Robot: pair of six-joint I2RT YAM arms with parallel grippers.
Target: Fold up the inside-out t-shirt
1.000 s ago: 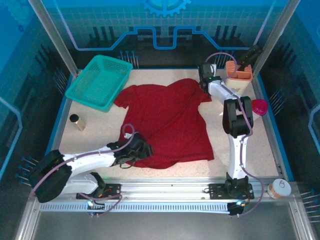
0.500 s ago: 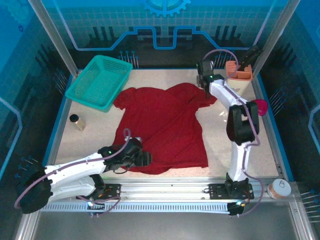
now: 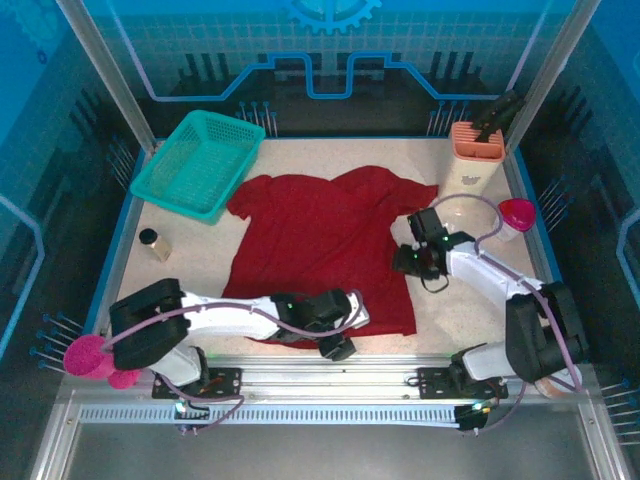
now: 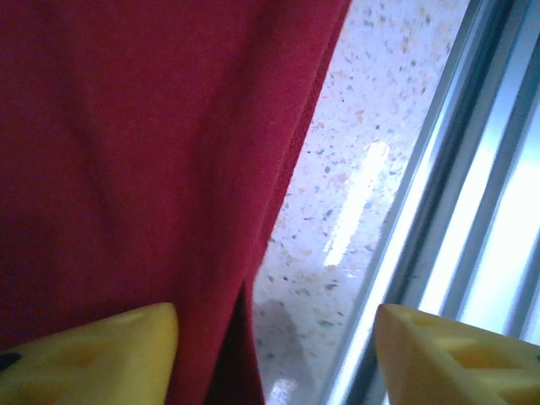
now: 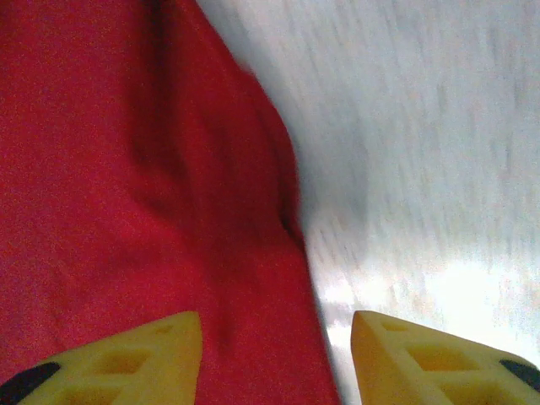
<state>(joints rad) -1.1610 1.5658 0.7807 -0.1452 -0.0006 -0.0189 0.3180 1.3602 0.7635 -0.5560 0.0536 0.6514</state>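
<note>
**Top external.** The inside-out t-shirt is shown spread nearly flat on the table, near the teal basket, with the collar at the far side and the hem nearest the arm bases. The left gripper is placed at the near hem, and the right gripper at the shirt's right edge.

**Left wrist.** The fingers are seen held apart with nothing clamped. The hem edge of the shirt is seen running into the gap, beside bare table.

**Right wrist.** The jaws are likewise seen spread and unloaded above the side edge of the shirt.

The cloth is judged light, limp and easily wrinkled. It is best pinched at the hem and side edges, with both layers taken together.
</note>
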